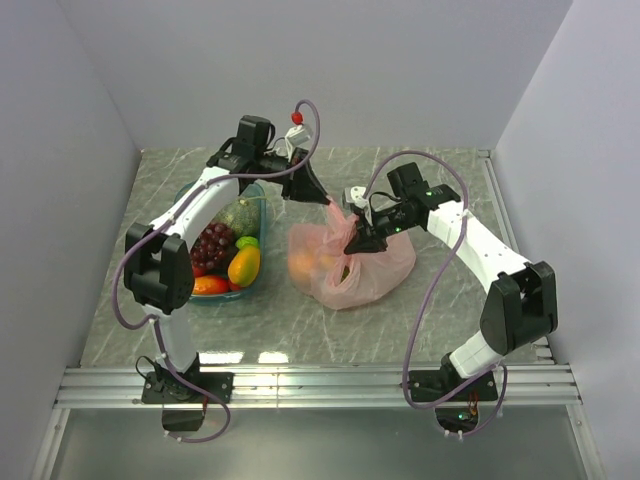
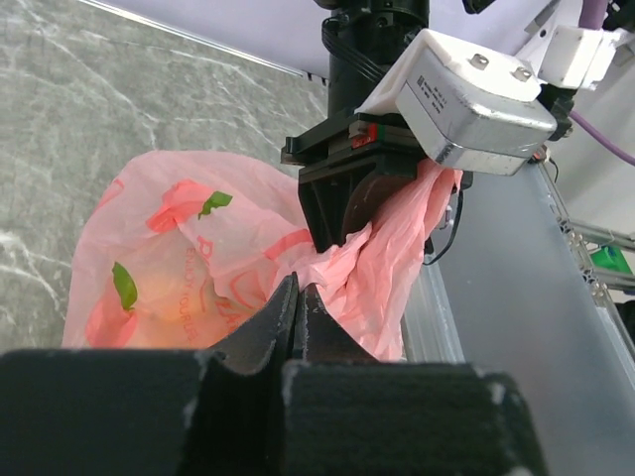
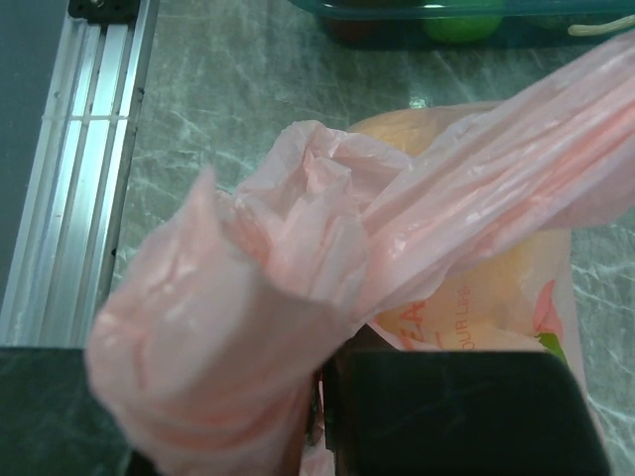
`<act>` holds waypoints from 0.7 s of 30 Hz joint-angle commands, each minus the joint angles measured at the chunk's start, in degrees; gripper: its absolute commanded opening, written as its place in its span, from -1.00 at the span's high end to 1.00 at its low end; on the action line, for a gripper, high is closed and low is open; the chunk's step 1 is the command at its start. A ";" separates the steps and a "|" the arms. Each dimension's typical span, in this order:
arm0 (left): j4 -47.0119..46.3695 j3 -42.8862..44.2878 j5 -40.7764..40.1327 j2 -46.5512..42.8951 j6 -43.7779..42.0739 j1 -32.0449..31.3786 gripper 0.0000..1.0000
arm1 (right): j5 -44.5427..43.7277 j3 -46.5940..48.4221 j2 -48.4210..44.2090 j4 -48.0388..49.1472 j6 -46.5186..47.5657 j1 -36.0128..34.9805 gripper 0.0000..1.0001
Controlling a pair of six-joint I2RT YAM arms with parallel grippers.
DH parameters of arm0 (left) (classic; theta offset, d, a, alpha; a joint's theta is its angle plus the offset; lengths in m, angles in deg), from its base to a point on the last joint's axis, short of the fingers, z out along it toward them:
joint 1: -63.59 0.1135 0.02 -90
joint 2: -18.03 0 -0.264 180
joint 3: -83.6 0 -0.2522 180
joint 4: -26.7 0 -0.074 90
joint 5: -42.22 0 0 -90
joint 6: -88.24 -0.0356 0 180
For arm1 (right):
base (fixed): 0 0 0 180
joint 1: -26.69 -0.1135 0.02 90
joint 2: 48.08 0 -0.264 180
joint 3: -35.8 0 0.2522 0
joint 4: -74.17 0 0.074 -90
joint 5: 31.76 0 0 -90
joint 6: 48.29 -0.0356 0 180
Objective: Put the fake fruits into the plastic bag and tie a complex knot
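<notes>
Pink plastic bag (image 1: 352, 268) beside teal tray (image 1: 262, 208)

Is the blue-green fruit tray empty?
Not empty. Purple grapes, a yellow-orange mango and a red piece lie inside the tray.

the bunched plastic bag (image 3: 288, 268) covers the right gripper (image 1: 363, 241) fingertips; bagged fruits (image 1: 306, 264) are orange blurs.

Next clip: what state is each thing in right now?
plastic bag: orange fruit inside, top bunched, stretched between both end effectors; whether tied, unclear.
left end effector: shut on plastic bag.
right end effector: shut on plastic bag.
tray: holds purple grapes and mango, not bagged.
</notes>
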 commanded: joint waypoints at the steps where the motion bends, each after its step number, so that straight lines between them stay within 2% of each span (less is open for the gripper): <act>1: -3.85 0.35 1.19 -2.87 1.37 1.39 0.99 | 0.41 -1.70 0.83 0.20 -1.31 0.75 0.64; 5: -2.09 0.35 0.22 -3.22 -0.22 2.00 0.99 | 0.50 -1.88 1.45 0.11 -1.49 1.19 0.63; 10: -5.60 -1.14 -1.53 -4.80 3.56 3.93 0.99 | 0.41 -2.14 2.15 -0.33 -1.57 2.07 0.65; 12: -4.12 -2.19 -1.28 -6.47 3.57 4.82 0.99 | 0.50 -2.23 2.50 0.37 -2.54 2.42 0.79; 13: -2.11 -2.81 -1.27 -7.25 2.61 4.99 0.99 | 0.68 -2.23 2.59 0.81 -4.81 2.86 0.93; 14: 0.09 -3.86 -1.27 -8.83 -1.32 4.99 0.99 | 1.46 -2.06 2.77 2.12 -6.40 3.21 0.99; 19: 20.53 -9.04 -2.59 -12.79 -18.29 2.45 0.99 | 3.84 -1.09 3.82 3.88 -16.58 4.01 1.00; 20: 23.02 -11.14 -4.07 -13.67 -24.32 0.36 0.99 | 3.84 -2.31 3.56 7.11 -18.96 4.01 1.00; 21: 23.57 -12.81 -5.22 -14.20 -25.43 -0.88 0.99 | 3.67 -3.19 2.69 9.23 -21.68 4.01 1.00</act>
